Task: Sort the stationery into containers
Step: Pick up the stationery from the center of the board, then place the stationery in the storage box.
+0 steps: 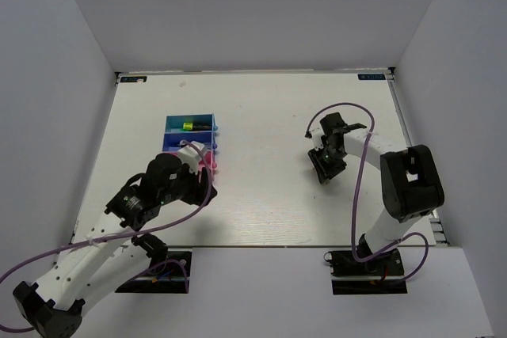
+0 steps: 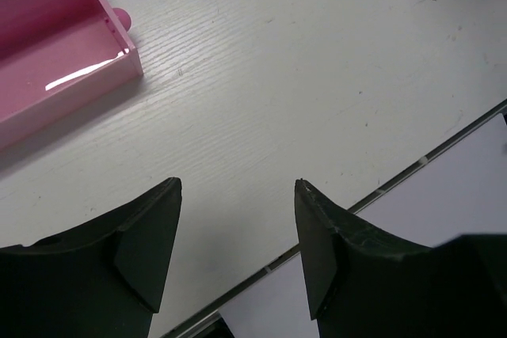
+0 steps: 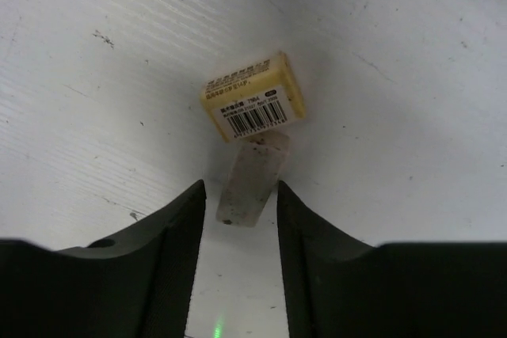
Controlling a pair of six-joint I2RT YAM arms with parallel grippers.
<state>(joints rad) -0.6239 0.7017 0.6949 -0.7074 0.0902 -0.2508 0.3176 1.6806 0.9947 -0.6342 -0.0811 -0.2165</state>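
Left side first: the left gripper hangs over the white tabletop, jaws well apart, holding nothing, with the pink plastic tray just beside it. Beyond sit the dark blue tray and the light blue tray, a stubby black highlighter with a green-yellow end lying inside the latter.

Over to the right: the right gripper is down low, jaws roughly half open and straddling a bare greyish block lying against the eraser in its yellow paper sleeve. A sliver of tabletop shows on one side, so it looks not yet clamped. The pick-up is the step in hand. Next it needs a square close, a lift, then a carry leftward to the trays.
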